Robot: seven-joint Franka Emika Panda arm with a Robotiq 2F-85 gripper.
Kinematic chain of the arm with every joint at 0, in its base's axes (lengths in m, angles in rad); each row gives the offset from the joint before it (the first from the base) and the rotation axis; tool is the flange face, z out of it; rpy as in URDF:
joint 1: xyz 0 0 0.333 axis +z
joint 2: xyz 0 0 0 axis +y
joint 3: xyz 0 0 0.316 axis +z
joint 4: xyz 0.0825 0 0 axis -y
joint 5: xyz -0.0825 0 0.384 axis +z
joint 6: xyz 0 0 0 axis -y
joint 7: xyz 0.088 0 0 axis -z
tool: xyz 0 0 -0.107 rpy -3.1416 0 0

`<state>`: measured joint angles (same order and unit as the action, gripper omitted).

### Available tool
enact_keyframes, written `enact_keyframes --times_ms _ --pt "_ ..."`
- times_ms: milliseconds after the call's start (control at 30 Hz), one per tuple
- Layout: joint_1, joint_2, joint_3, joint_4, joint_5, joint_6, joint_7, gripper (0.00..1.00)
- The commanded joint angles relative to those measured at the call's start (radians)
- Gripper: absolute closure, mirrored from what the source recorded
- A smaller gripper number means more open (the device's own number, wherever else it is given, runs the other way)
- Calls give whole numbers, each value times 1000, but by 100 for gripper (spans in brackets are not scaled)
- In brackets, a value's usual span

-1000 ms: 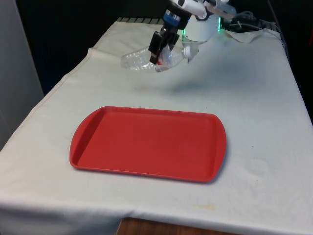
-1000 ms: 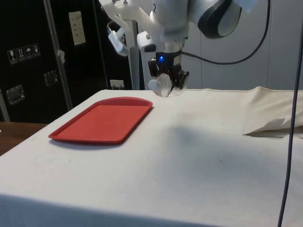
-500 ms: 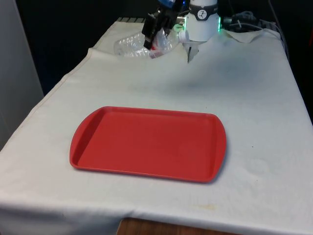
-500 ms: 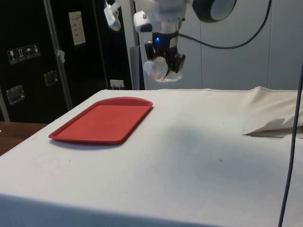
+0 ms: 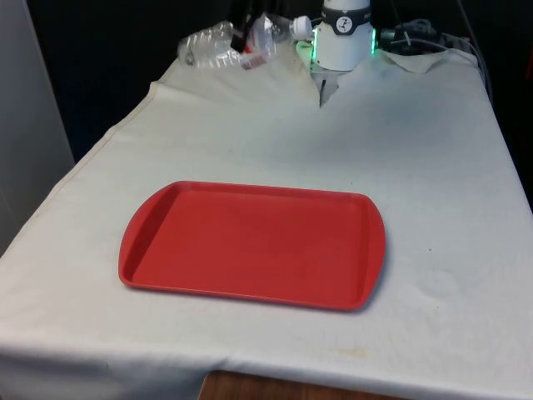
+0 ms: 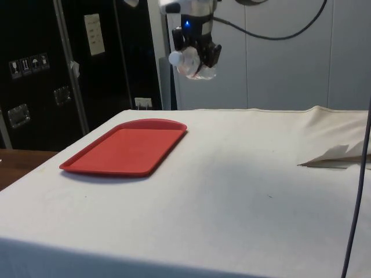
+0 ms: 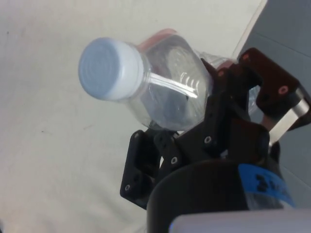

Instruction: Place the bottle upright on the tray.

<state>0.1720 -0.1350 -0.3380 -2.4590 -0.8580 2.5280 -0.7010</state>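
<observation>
Since the earlier frames the bottle has been lifted well clear of the cloth and carried toward the table's far end, rising from a moderate height above the surface to high over it; the tray has not shifted. Front view: the clear plastic bottle [image 5: 218, 43] is held lying roughly horizontal, base toward the front view's left and white cap toward the front view's right, far beyond the red tray [image 5: 252, 243], which lies flat on the white tablecloth [image 5: 433, 158] near the front edge. Side view: the gripper [image 6: 196, 51] is seen high above the table with the bottle [image 6: 191, 61] clamped in it, cap end facing the camera, well apart from the tray [image 6: 124, 147]. Wrist view: the black fingers [image 7: 221, 116] are closed on the bottle [image 7: 165, 94] at its upper body just behind the shoulder, the white cap [image 7: 106, 69] projecting free. The bottle appears empty, so it is judged light, thin-walled and easily crushed, with a smooth, somewhat slippery surface; the stiffer shoulder region is judged the better place to grip. A rotation to upright is still needed before it is set down.
</observation>
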Motion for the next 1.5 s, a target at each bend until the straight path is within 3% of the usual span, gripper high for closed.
enact_keyframes --times_ms 0,167,200,233,467,500,733,767,1067,1100,1133,1467 --pt "4 -9 0 7 22 -17 -20 65" --pt "8 -15 3 35 47 -35 -37 65" --pt "3 -18 3 28 28 -28 -24 65" --pt "9 -9 4 50 58 -38 -42 65" --pt "11 13 8 115 105 -50 -63 65" --pt "7 11 8 111 89 -41 -52 65" --pt "12 40 13 183 150 -60 -83 65" --pt "8 37 13 180 136 -54 -72 65" --pt "13 79 16 274 208 -76 -106 65" --pt "11 74 15 263 188 -65 -93 65" --pt "14 82 16 282 212 -77 -108 65" --pt "15 117 17 333 265 -63 -93 65"
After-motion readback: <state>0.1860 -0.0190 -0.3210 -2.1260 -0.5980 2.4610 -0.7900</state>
